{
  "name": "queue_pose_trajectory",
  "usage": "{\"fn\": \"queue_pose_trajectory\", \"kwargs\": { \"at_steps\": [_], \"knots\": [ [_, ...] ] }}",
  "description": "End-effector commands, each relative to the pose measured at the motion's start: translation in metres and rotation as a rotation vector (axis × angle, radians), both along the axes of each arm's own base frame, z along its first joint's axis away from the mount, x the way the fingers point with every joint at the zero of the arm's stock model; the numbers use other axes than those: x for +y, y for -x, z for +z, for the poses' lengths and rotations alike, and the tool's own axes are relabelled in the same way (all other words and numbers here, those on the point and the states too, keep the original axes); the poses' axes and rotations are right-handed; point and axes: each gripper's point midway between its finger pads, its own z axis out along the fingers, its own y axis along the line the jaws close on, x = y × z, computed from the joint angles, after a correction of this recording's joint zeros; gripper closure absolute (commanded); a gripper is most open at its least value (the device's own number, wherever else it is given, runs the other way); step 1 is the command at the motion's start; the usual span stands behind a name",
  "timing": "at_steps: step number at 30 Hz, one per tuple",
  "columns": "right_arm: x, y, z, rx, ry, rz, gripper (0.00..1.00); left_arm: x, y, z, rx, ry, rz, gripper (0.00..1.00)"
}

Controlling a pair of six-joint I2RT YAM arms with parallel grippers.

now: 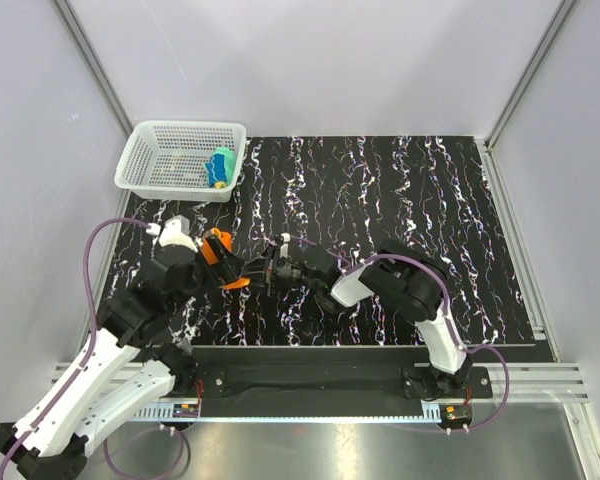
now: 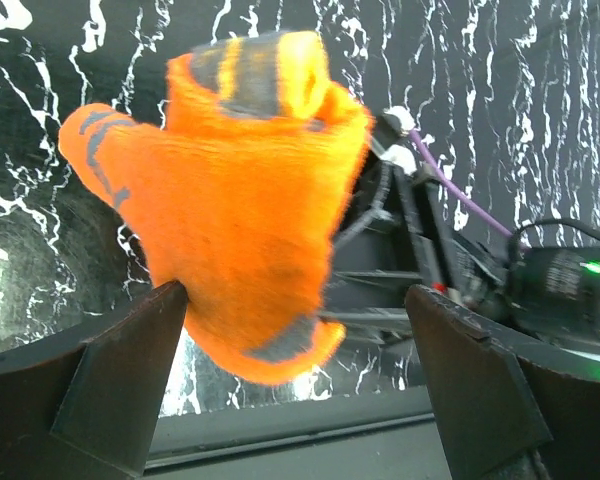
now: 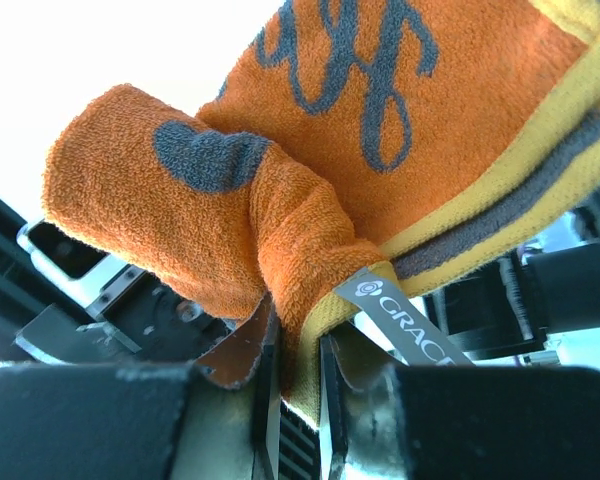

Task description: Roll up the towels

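A white tag [image 3: 400,310] on the orange towel [image 3: 310,150] is reading "GRAC" (the rest is running out of sight). Grey looping script I can't make out is crossing the fleece above a yellow-and-grey border. The towel is hanging bunched at about nine o'clock over the marbled mat [image 1: 400,220]. The right gripper [image 3: 292,400] is pinching its tagged edge, and the left gripper [image 2: 298,310] is standing wide around it. The blue and teal towel [image 1: 219,166] is lying bundled in the basket [image 1: 140,160] at ten o'clock.

Basket [image 1: 155,165] far-L on table [image 1: 400,200], towel [image 1: 220,167] in it; 2nd towel [image 2: 250,200] near-L, btwn L end effector [image 2: 295,300] & R end effector [image 3: 295,360].
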Motion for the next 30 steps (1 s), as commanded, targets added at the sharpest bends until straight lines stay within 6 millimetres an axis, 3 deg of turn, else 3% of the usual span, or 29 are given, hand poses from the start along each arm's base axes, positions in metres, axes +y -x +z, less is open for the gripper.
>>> {"fn": "queue_pose_trajectory", "kwargs": {
  "at_steps": [1, 3, 6, 13, 21, 25, 26, 30],
  "knots": [
    [-0.022, 0.005, 0.109, 0.249, -0.289, 0.133, 0.9, 0.006, -0.006, -0.005, -0.024, -0.026, 0.031, 0.01],
    [-0.022, 0.008, 0.117, 0.238, -0.291, 0.149, 0.9, 0.009, -0.008, -0.011, -0.032, -0.034, 0.046, 0.01],
    [-0.021, 0.013, 0.125, 0.223, -0.297, 0.173, 0.89, 0.011, -0.012, -0.006, -0.098, -0.003, 0.061, 0.01],
    [-0.009, 0.032, 0.125, 0.244, -0.309, 0.227, 0.88, 0.016, -0.019, 0.038, -0.277, 0.049, 0.082, 0.02],
    [0.012, 0.058, 0.138, 0.275, -0.378, 0.303, 0.87, -0.001, -0.016, 0.064, -0.443, 0.114, -0.04, 0.05],
    [0.01, 0.062, 0.144, 0.281, -0.413, 0.299, 0.87, -0.004, -0.011, 0.072, -0.524, 0.136, -0.078, 0.23],
    [0.01, 0.062, 0.144, 0.279, -0.413, 0.295, 0.87, -0.005, -0.01, 0.075, -0.534, 0.137, -0.09, 0.36],
    [0.012, 0.06, 0.147, 0.27, -0.426, 0.29, 0.87, -0.005, -0.011, 0.076, -0.493, 0.1, -0.098, 0.69]
  ]
}}
